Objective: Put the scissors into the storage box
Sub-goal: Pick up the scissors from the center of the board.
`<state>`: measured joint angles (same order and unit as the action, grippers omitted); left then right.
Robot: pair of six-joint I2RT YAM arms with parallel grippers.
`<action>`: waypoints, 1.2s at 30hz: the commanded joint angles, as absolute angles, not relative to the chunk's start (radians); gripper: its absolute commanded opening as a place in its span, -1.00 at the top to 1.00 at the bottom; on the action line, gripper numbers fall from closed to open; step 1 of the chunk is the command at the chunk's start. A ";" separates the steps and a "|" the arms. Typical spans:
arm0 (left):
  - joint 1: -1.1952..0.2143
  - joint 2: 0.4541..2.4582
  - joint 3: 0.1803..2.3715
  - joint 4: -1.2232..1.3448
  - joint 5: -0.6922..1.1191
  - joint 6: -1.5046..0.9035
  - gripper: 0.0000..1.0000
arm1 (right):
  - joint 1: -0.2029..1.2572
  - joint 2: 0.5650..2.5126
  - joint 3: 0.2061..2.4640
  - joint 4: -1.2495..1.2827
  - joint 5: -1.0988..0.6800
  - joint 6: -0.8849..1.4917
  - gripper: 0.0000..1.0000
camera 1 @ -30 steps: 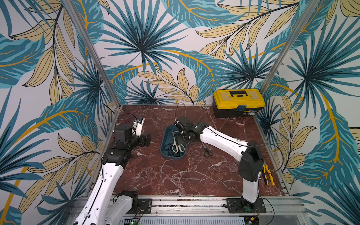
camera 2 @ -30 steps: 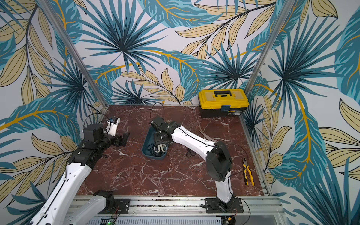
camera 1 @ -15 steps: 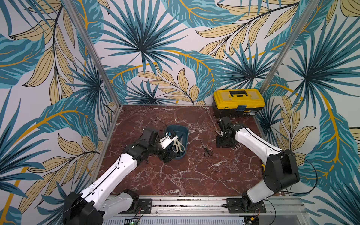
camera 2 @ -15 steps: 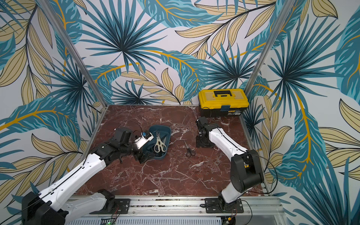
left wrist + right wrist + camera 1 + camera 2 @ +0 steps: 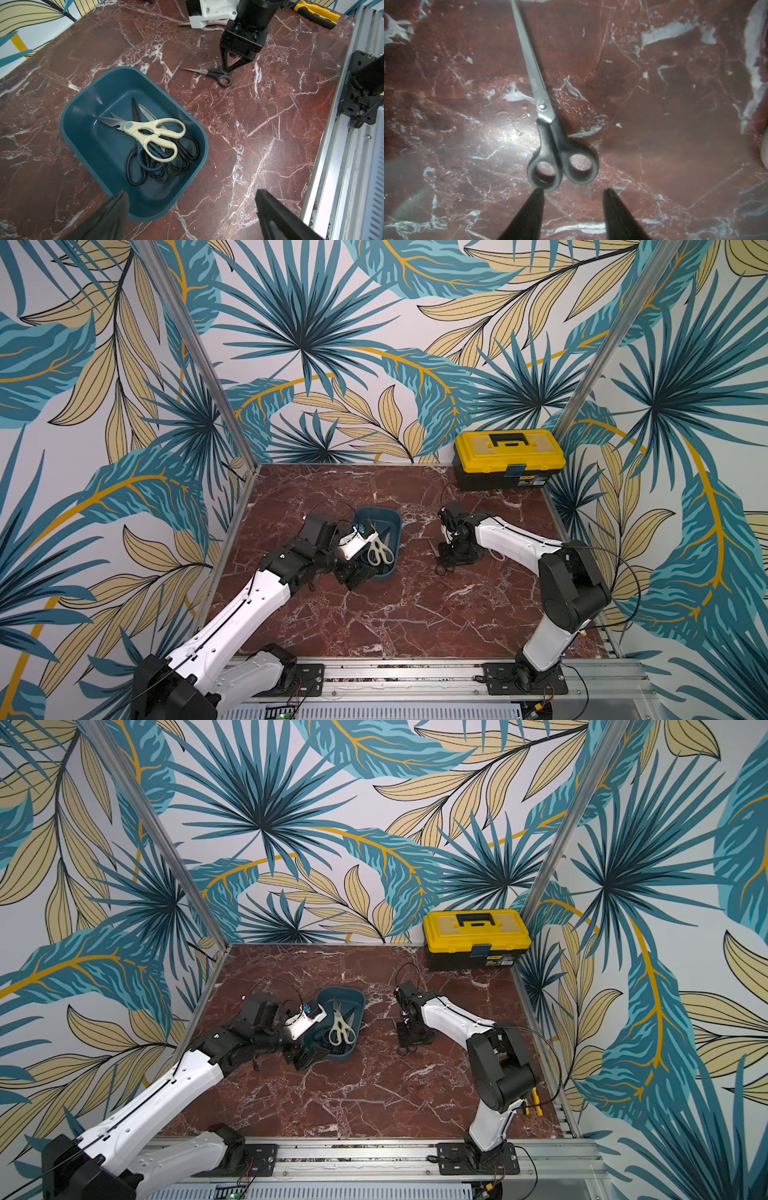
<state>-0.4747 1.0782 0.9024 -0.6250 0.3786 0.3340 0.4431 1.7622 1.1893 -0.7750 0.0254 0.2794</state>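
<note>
In a top view the box (image 5: 374, 517) sits mid-surface (image 5: 395, 614), with bare room around it. Left wrist: left claw (image 5: 191, 192) spread wide and empty at the box's rim, with scissors (image 5: 153, 135) piled inside. Right wrist: right claw (image 5: 573, 193) half-spread and empty, tips at the small black pair (image 5: 550, 145)'s rings.

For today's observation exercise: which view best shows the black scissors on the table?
The right wrist view: the black scissors fill it, unobstructed. The left wrist view shows them smaller, partly hidden by the right gripper; both top views, barely.
</note>
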 commanded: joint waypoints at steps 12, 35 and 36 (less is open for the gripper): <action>-0.477 1.092 0.917 -0.629 0.344 0.352 -1.00 | 0.483 1.865 1.209 -0.752 0.057 0.259 0.13; -0.477 1.102 0.933 -0.638 0.301 0.345 -1.00 | 0.483 1.919 1.232 -0.776 0.090 0.309 0.88; -0.476 1.096 0.929 -0.634 0.299 0.346 -1.00 | 0.483 1.914 1.240 -0.786 0.092 0.305 0.91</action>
